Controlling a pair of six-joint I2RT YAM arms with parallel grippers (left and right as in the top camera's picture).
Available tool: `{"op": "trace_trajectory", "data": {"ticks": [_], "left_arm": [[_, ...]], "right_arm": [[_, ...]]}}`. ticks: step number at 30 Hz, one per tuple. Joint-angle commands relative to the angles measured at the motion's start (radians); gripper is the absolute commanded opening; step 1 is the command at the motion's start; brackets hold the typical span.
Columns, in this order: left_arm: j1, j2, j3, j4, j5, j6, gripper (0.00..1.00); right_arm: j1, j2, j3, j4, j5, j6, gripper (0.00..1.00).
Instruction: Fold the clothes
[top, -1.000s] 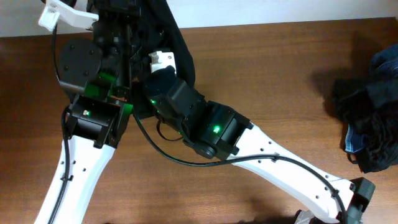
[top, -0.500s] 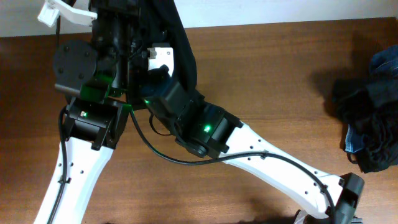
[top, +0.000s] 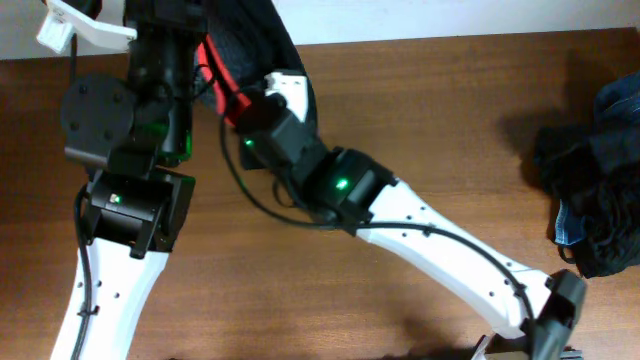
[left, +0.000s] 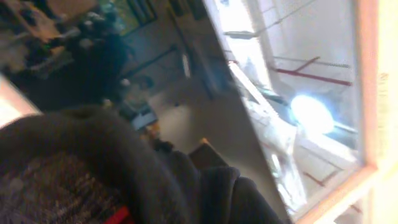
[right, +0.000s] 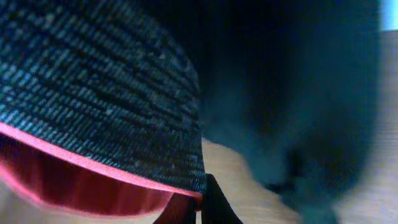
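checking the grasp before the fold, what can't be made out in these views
- Left pincer: fingers missing from the left wrist view, outside the overhead view; open or shut unclear.
- Right pincer: pants fill the blurred right wrist view; grip unclear.
- Pants' full shape: cut by overhead's top edge.
- Heap: cut by overhead's right edge.

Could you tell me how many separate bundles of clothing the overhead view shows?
2: the black pants at top left, and a dark and blue heap at the right edge of the table, which may hide several pieces.
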Motion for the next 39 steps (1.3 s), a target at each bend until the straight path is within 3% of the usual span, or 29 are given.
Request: {"op": "trace_trajectory", "data": {"ticks": [1, 8, 15, 20, 22, 27, 31, 33, 39], "left_arm": [[0.042, -0.030, 0.042, 0.008, 0.010, 0.019, 0.01], [0.055, -0.030, 0.042, -0.116, -0.011, 0.019, 0.01], [0.051, -0.030, 0.042, -0.211, -0.013, 0.018, 0.04], [0.052, -0.031, 0.042, -0.260, 0.183, 0.018, 0.04], [0.052, -0.032, 0.042, -0.262, 0.268, 0.019, 0.09], [0.052, -0.032, 0.042, -0.276, 0.329, 0.018, 0.15], [0.050, -0.039, 0.042, -0.270, 0.723, 0.007, 0.21], [0.050, -0.042, 0.042, -0.272, 0.824, 0.016, 0.23], [0.088, -0.043, 0.042, -0.391, 0.841, 0.160, 0.24]], "right_arm": [[-0.051, -0.084, -0.003, -0.055, 0.020, -0.044, 0.04], [-0.093, -0.229, -0.003, -0.116, 0.012, -0.256, 0.04], [-0.117, -0.359, -0.002, -0.090, 0.054, -0.371, 0.04], [-0.171, -0.399, -0.002, -0.079, 0.079, -0.411, 0.04], [-0.186, -0.407, -0.002, -0.080, 0.079, -0.446, 0.04], [-0.232, -0.414, -0.002, -0.079, 0.083, -0.484, 0.04], [-0.271, -0.420, -0.002, -0.079, 0.083, -0.502, 0.04], [-0.290, -0.422, -0.001, -0.075, 0.083, -0.502, 0.04], [-0.310, -0.425, -0.001, -0.069, 0.078, -0.502, 0.04]]}}
